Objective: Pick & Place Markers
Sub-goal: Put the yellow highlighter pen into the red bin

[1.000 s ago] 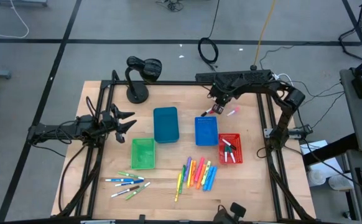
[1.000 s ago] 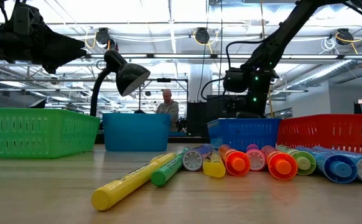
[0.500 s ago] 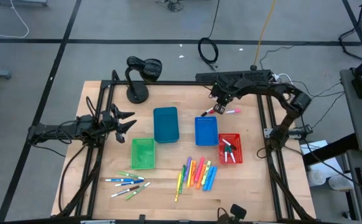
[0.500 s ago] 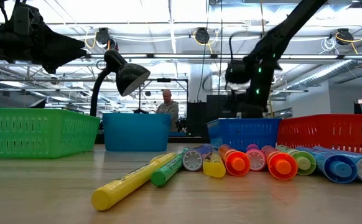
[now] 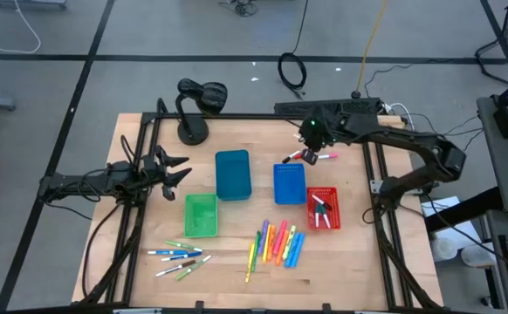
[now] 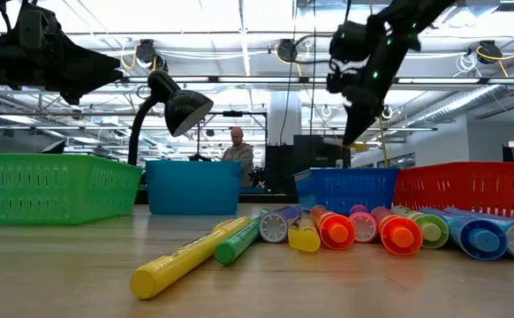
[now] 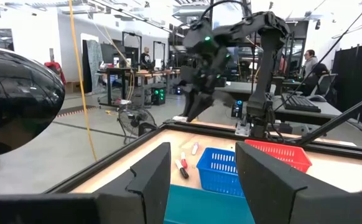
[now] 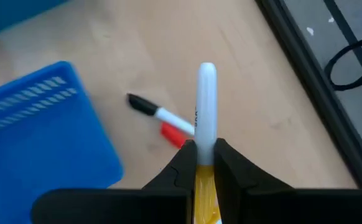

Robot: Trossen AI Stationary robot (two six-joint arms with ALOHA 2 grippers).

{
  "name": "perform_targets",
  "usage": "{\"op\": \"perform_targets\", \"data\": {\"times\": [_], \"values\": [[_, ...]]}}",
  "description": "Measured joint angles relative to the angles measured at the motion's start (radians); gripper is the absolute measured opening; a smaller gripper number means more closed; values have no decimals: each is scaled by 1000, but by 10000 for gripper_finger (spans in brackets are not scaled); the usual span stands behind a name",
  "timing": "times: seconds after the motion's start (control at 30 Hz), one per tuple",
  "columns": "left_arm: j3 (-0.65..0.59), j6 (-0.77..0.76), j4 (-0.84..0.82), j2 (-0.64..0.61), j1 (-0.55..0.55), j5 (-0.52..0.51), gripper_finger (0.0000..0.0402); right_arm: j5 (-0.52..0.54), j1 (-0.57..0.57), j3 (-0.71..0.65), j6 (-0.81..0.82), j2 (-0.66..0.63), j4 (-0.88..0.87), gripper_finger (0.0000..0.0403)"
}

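While the right gripper (image 5: 314, 138) is seen in the high view raised over the table's far edge, two markers (image 5: 311, 157) lie below it just beyond the blue bin (image 5: 290, 184); the left gripper (image 5: 174, 169) is parked beside the teal bin (image 5: 232, 174), jaws part open and empty.

Low view: the carried pen is hardly made out, possibly hidden by the fingers.

Right wrist view: jaws are closed on a white-bodied marker (image 8: 205, 106) near its yellow end, most of the barrel left unsupported. Pivoting or slip could be caused by a fast swing, and the bin missed.
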Motion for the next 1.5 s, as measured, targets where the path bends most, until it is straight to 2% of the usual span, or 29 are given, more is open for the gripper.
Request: {"op": "perform_targets", "data": {"times": [0.27,0.63,0.8,0.97,1.13,1.3,1.5], "values": [[0,0,0,0,0,0,184,80,164,1,211,-97,-211,19],[0,0,0,0,0,0,184,97,536,1,726,-121,-465,19],[0,0,0,0,0,0,184,108,706,1,924,-121,-503,19],[0,0,0,0,0,0,184,191,830,1,1039,-119,-463,19],[0,0,0,0,0,0,184,264,895,-19,1116,-101,-448,19],[0,0,0,0,0,0,184,255,899,-118,1227,-98,-376,19],[0,0,0,0,0,0,184,231,897,-209,1235,-98,-297,20]]}}
